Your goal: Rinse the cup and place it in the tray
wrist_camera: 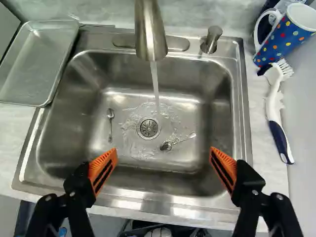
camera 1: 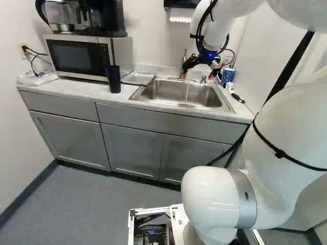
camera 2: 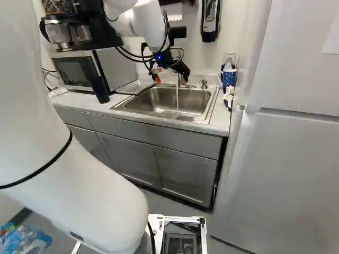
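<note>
A white robotic arm (camera 1: 291,127) rises from its base and reaches over gray cabinets (camera 1: 61,135) to a kitchen counter (camera 1: 161,111), where its black gripper (camera 2: 171,80) hangs above a stainless steel sink (wrist_camera: 163,182). The gripper's two fingers, lined with orange pads (wrist_camera: 102,170), stand wide apart, gripping nothing. Two spoons lie in the basin below: one spoon (wrist_camera: 110,118) to one side of the drain (wrist_camera: 148,128), the other spoon (wrist_camera: 167,146) close to it on the opposite side. Water (wrist_camera: 154,81) pours from the faucet (wrist_camera: 148,32) and ripples around the drain. A blue cup (wrist_camera: 281,39) with colored dots, the one to be rinsed, stands on the counter at one side of the sink, its handle toward the basin, with a white and blue scrub brush (wrist_camera: 275,111) lying just beside it. A shallow metal tray (wrist_camera: 37,59) rests at the sink's other side. Beyond the basin is a soap pump (wrist_camera: 211,40). At the left of the left base view, a dark tumbler (camera 1: 113,79) stands upright before a microwave (camera 1: 79,57), which bears a coffee maker (camera 1: 102,19).
</note>
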Available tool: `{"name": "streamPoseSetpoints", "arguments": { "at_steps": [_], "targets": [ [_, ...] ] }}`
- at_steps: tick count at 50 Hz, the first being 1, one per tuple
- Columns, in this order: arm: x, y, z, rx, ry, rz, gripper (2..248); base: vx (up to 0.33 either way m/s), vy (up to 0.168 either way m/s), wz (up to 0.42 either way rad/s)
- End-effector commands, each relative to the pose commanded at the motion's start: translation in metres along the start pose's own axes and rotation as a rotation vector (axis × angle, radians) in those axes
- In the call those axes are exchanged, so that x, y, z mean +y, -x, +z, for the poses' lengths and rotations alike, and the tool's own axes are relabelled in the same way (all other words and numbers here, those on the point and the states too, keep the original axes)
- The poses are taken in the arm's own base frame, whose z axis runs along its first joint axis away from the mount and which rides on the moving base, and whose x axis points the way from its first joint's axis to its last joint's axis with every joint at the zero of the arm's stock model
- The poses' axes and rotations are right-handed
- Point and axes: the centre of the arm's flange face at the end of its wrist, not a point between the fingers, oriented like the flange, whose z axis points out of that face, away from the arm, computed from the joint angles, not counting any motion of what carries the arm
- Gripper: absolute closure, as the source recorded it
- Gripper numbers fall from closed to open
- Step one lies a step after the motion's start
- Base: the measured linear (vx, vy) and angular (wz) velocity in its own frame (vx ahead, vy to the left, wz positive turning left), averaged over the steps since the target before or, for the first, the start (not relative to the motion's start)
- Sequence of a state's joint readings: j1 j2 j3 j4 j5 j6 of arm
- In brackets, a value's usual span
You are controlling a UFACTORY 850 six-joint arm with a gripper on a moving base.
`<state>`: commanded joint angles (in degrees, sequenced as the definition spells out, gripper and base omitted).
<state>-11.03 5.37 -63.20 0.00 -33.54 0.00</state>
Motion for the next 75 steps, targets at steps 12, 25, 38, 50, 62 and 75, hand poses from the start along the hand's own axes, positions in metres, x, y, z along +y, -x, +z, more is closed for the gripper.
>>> {"name": "streamPoseSetpoints", "arguments": {
  "at_steps": [12,25,38,50,62,75],
  "targets": [
    [-0.007,0.001,-0.001,0.0,-0.008,-0.012,3,0.0,0.0,0.0],
    [-0.027,0.005,-0.004,0.001,-0.033,-0.047,3,0.0,0.0,0.0],
    [-0.048,0.009,-0.006,0.001,-0.06,-0.086,3,0.0,0.0,0.0],
    [-0.068,0.013,-0.009,0.002,-0.085,-0.122,3,0.0,0.0,0.0],
    [-0.088,0.013,-0.009,0.001,-0.111,-0.158,3,0.0,0.0,0.0],
    [-0.11,0.015,-0.01,0.001,-0.138,-0.197,3,0.0,0.0,0.0]
  ]
}}
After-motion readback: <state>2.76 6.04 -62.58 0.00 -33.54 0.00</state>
